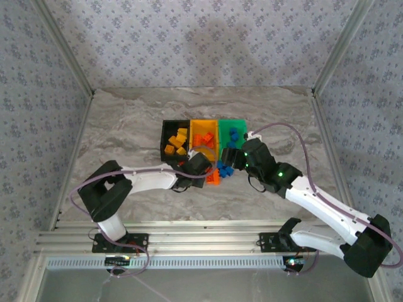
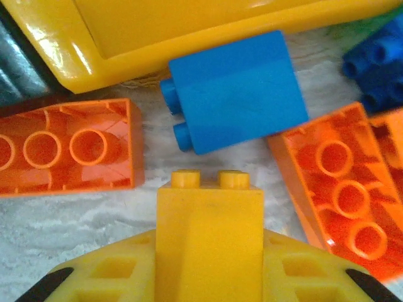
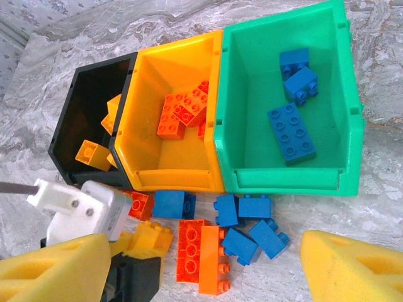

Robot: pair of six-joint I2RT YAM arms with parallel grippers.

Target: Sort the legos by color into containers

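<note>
Left gripper (image 2: pixel 208 274), closed on a yellow brick (image 2: pixel 210 226) (right gripper (image 3: pixel 201 267) is spread wide), should rise straight before reaching the black bin (image 3: pixel 88 88).

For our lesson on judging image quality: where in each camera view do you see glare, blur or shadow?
Top view: even light, a faint shadow on the back wall. Left wrist view: glare streaks on the yellow bin, the close yellow brick slightly soft. Right wrist view: the green bin sharp, the near foam pads blurred.
</note>
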